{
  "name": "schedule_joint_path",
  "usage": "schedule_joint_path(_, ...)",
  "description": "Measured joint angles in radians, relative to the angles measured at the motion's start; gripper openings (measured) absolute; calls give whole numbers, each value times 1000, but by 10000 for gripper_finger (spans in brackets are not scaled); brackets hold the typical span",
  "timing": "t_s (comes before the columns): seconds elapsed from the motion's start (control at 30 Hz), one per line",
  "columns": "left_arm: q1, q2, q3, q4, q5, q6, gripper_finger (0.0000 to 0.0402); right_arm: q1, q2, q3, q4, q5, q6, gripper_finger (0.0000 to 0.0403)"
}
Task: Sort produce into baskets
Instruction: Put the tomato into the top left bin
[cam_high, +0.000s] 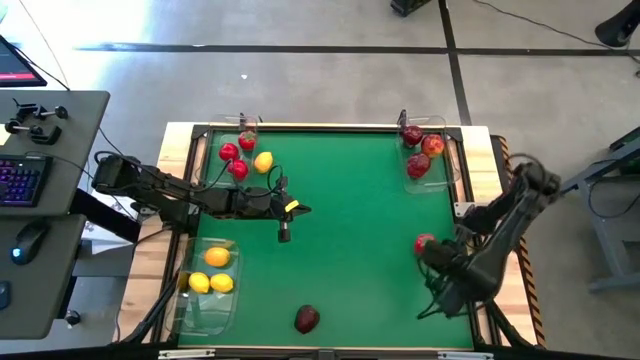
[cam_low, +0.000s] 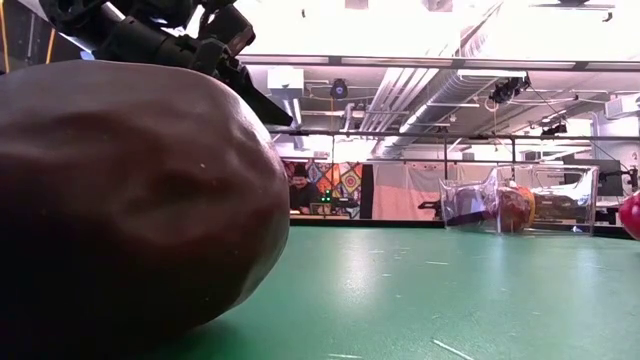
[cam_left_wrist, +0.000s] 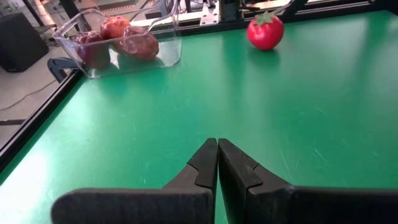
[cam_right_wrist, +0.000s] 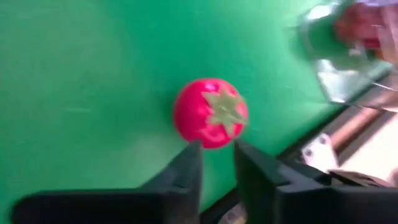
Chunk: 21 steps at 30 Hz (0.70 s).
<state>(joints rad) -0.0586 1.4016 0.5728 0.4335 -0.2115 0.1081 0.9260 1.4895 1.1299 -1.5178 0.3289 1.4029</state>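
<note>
Inventory, L to R, as I see it from the remote desk. Left gripper (cam_high: 284, 232): hovering over mid-table, fingers pressed together w/ nothing between them, idle. Near-left tray (cam_high: 190, 305): two lemons (cam_high: 217, 257) and an orange inside. Far-left tray (cam_high: 215, 140): small red fruits (cam_high: 229, 153) on or near it, plus one lemon beside them on the mat; can't tell which sit inside the clear walls. Dark red apple (cam_high: 307, 319): loose at the near edge of the green mat (cam_high: 340, 180), well apart from any tray; it fills the left part of the low view and hides the table behind it. Red tomato (cam_right_wrist: 210, 112): loose at the right side, green leaf cap facing the right wrist cam. Right gripper (cam_right_wrist: 217, 152): above the tomato, jaws narrowed to a slim gap, tips still short of the fruit, not around it; I see no grip. Far-right tray (cam_high: 447, 150): three dark red and red-yellow apples (cam_high: 419, 165). Handling, my guess: tomato is light, smooth hard plastic, round, apt to roll or squirt out; best taken across its widest part, not by the cap. Right arm blocks the high view of its fingers; right wrist pic is smeared.
</note>
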Motion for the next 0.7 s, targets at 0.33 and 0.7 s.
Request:
schedule_joint_path(0.33, 0, 0, 0, -2, 0, 0, 0, 3, -73, -199, 240, -75, -41, 30)
schedule_joint_path(0.7, 0, 0, 0, -2, 0, 0, 0, 3, -49, -224, 251, 10, -124, 153)
